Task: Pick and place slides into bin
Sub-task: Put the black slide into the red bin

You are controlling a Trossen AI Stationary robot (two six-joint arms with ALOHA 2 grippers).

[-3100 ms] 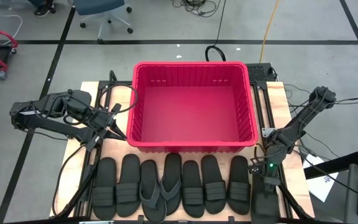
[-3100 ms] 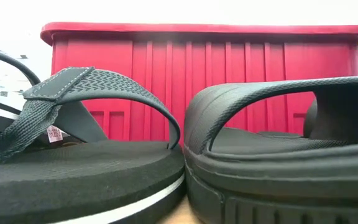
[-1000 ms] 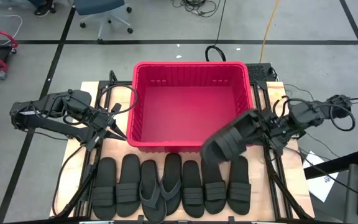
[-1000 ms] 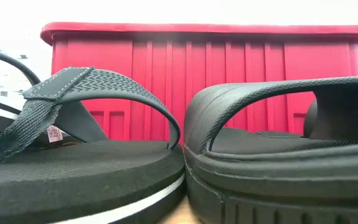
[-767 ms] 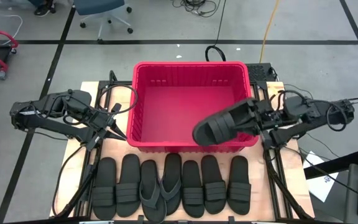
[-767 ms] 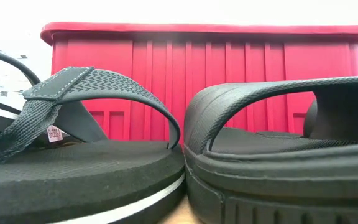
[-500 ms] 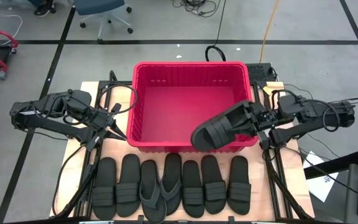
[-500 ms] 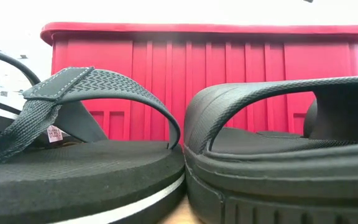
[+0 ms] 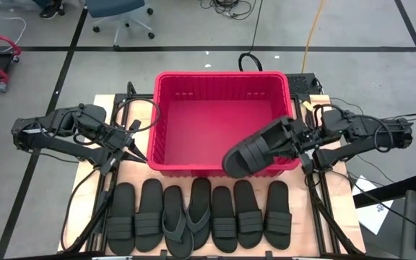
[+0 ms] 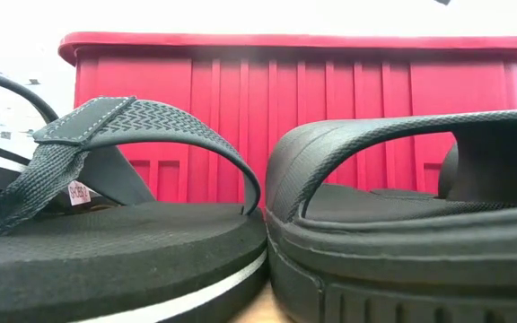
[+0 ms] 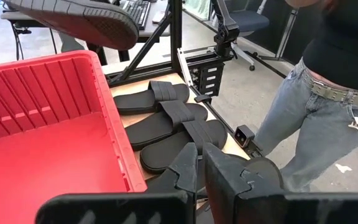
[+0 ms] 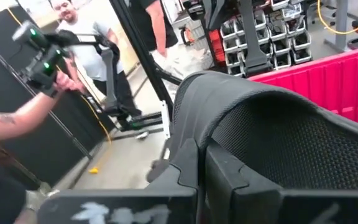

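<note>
The right end effector (image 9: 300,140) grips one slide (image 9: 257,148) over the bin's (image 9: 222,76) near right corner, nothing inside yet, five slides (image 9: 201,214) and two flip-flops left on the table (image 9: 121,105), left end effector (image 9: 137,154) clenched.

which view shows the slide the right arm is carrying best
The high view: the carried slide shows whole in the right gripper, above the bin's near right corner. The right wrist view fills with its strap, the left wrist view catches its sole, the low view misses it.
</note>
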